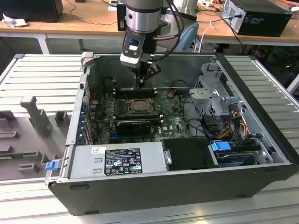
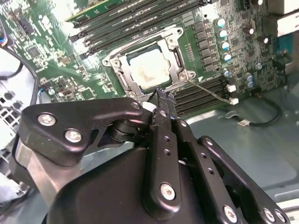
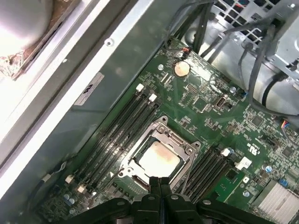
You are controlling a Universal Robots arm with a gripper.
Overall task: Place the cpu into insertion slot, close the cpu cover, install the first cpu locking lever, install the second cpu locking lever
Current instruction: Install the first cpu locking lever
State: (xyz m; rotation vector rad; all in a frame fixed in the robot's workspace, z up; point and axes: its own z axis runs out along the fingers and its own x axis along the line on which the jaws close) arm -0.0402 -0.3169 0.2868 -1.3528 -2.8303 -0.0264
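Your cpu point(image 2: 149, 70) is a flat square chip with a dull silver top carrying a tan, smeared stain. It lies seated in the black-rimmed insertion slot point(image 3: 144, 145) on the green motherboard point(image 3: 210, 116). The cpu cover point(image 2: 120, 70), a thin silver-grey metal frame with a large square cut-out, lies flat over it, so the chip's face shows through the opening. A thin wire lever point(image 2: 208, 90) runs out from one corner of the socket, slanting across the long black memory slots point(image 3: 121, 130). Your gripper point(image 2: 162, 95) is matte black with bright screw heads. Its two narrow fingers are pressed together with only a seam between them and nothing in them. In both wrist views the tips sit right at the edge of the cover frame, just beside the chip. You cannot tell whether they touch the metal. In the exterior view the gripper hangs inside the open grey case point(image 1: 261, 93), near the socket.
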